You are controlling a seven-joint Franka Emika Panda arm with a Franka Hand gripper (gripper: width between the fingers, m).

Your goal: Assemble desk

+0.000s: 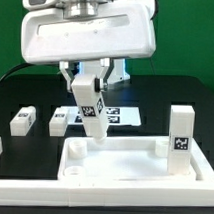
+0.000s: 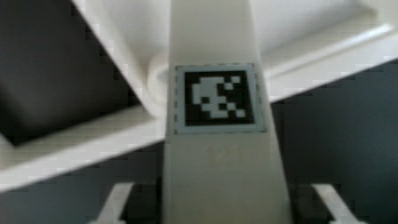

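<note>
Tabletop panel (image 1: 123, 164) sits at 6 o'clock in the exterior view. Standing leg (image 1: 179, 130) looks seated at its 3 o'clock corner. Gripper (image 1: 89, 86) is clamped on tilted held leg (image 1: 91, 112) above the 10 o'clock socket. Loose legs (image 1: 23, 118) at 9 o'clock are not yet fitted.

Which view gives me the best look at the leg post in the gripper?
The exterior view: it shows most of the leg post, tilted, its lower end at the corner of the tabletop on the exterior view's left. The wrist view shows only its tagged face close up, blurred.
</note>
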